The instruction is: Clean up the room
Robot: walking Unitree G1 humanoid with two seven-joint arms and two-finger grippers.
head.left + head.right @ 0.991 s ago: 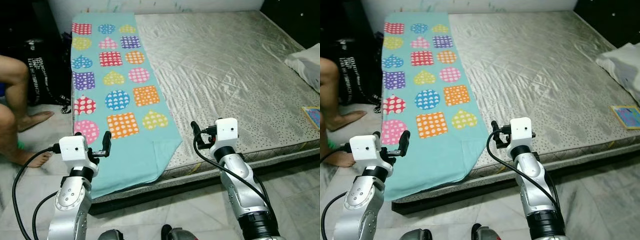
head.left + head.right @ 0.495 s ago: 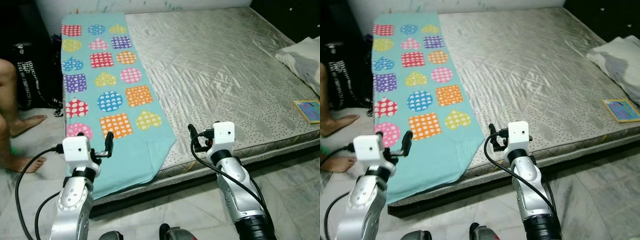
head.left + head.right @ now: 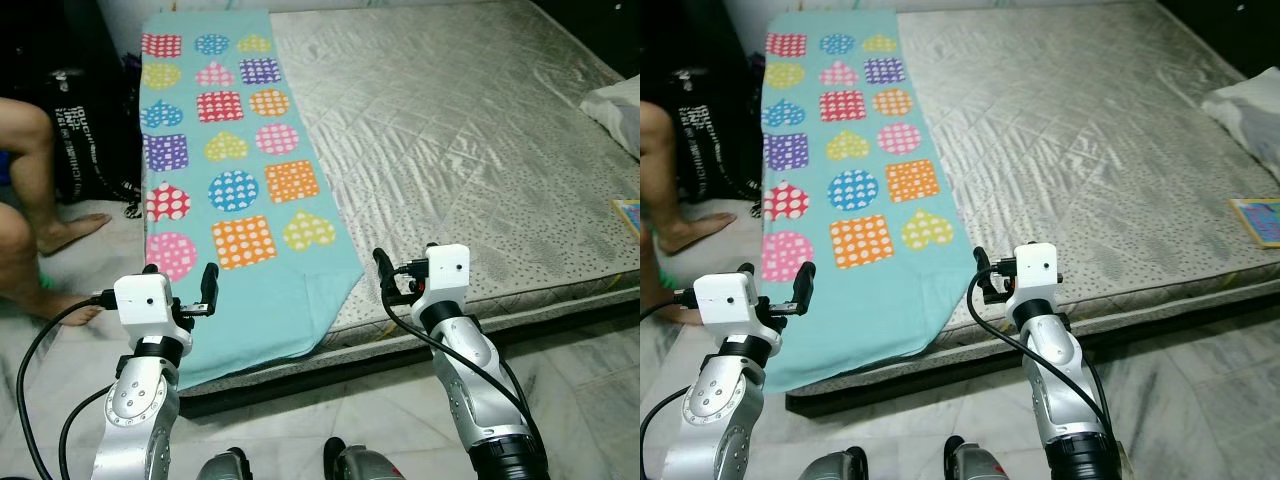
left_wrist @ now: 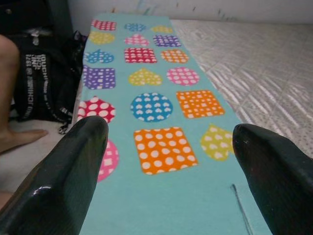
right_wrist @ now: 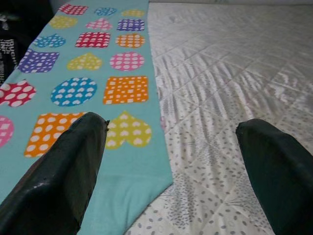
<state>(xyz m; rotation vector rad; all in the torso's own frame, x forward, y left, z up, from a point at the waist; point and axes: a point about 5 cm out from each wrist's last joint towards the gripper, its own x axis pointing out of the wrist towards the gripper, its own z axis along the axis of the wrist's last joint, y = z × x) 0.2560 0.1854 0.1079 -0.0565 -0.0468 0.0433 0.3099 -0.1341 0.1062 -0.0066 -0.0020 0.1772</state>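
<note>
Here both claws (image 4: pixel 168 161) (image 5: pixel 171 161) gape; blanket (image 3: pixel 235 190) drapes over the mattress (image 3: pixel 470 150) edge.

1. A bare quilted grey mattress (image 3: pixel 470 150) fills the centre and upper right of the head views, lying low on a dark base.
2. Pale marbled floor tiles (image 3: pixel 590 380) run along the lower edge and left side.
3. A black bag (image 3: pixel 85 140) stands at the upper left, in shade.
</note>
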